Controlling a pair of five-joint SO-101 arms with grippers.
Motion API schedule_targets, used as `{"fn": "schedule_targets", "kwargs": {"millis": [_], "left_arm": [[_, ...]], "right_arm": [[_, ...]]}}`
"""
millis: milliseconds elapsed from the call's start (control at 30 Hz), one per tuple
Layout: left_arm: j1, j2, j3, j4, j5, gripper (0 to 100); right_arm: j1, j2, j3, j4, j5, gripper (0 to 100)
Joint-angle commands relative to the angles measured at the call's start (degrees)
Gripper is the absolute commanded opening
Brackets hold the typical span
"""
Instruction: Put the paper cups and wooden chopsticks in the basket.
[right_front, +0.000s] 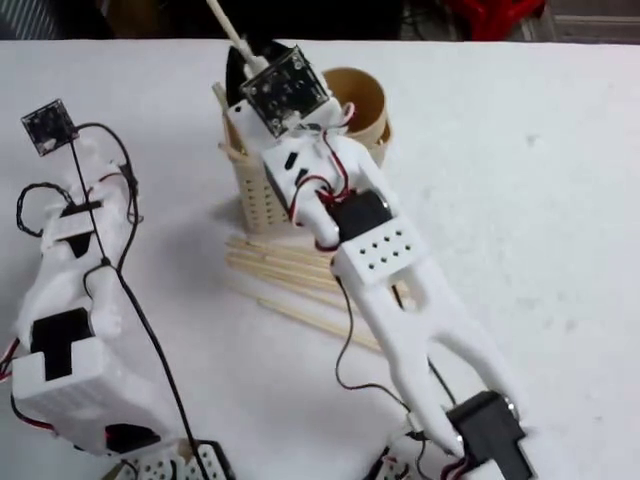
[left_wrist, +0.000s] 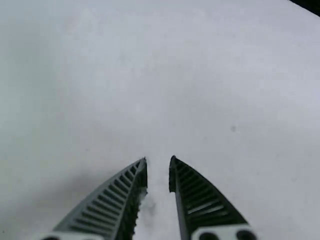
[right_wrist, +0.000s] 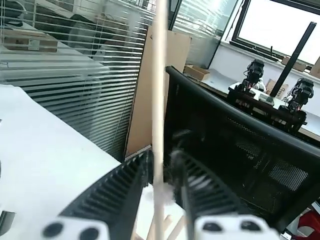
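Wooden chopsticks lie in a loose bundle on the white worktop, just in front of the cream, perforated basket and partly under the right arm. That arm lies across them toward the basket. The right claw is clamped on one chopstick, which stands nearly upright between the ribbed fingers. Seen from above, the chopstick's upper end pokes out past the wrist camera, over the basket's far edge. A few stick ends show at the basket's left rim. A brown paper cup sits at the basket's far right. The arm covers where they meet, so I cannot tell whether it is inside or just beside. The left arm is folded at the left, well apart from the basket. The left claw hangs over bare worktop, its fingers a little apart with nothing between them.
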Motion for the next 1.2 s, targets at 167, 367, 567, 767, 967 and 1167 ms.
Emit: {"fn": "schedule_targets", "kwargs": {"millis": [167,367,567,767,967,1167], "left_arm": [[1.10,-0.48,-2.55,0.35,-0.44,9],[1.19,-0.48,-2.46,0.35,-0.44,9],[1.19,-0.57,-2.46,0.35,-0.44,9],[1.10,-0.75,-2.37,0.35,-0.44,9],[1.10,-0.57,-2.46,0.35,-0.44,9],[1.10,-0.57,-2.46,0.35,-0.44,9]], "right_arm": [[0.66,-7.25,3.87,0.22,0.00,4.8],[0.75,-18.42,12.48,17.89,-0.35,4.5],[0.22,-34.68,20.22,45.67,0.09,4.5],[-3.38,-30.81,27.08,52.35,8.79,5.0],[-10.68,-17.89,34.46,51.38,19.60,5.0],[-11.91,-7.87,36.40,43.47,19.96,5.0]]}}
